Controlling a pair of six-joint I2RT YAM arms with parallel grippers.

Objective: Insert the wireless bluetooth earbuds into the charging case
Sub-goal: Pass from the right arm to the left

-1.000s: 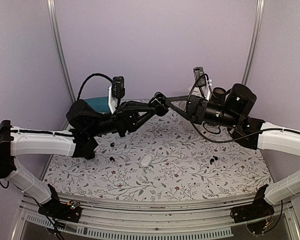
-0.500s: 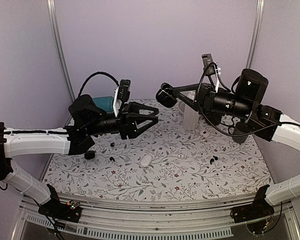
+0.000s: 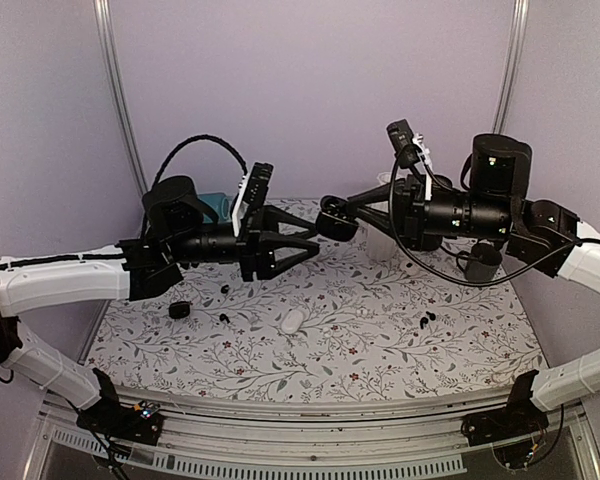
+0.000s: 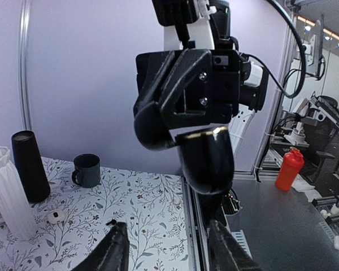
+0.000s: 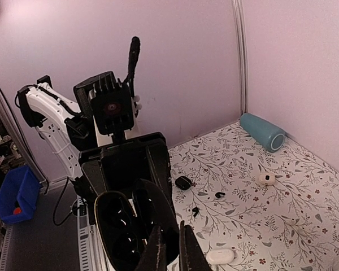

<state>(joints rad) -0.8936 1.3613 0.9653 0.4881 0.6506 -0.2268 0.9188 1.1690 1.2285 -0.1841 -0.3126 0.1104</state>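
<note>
While our left gripper (image 3: 308, 238) hangs open, empty, our right gripper (image 5: 170, 248) is closed. It pinches the black case (image 4: 206, 164)

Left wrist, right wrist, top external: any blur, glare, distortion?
Left wrist: own fingers soft at the bottom edge, bright glint on the charging case rim. Right wrist: sharp table, case dark with little detail. Top external: even light, no glare, table front edge bows, likely lens distortion.

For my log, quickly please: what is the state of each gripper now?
Left gripper: open, holding nothing.
Right gripper: closed on the glossy black open charging case.
</note>
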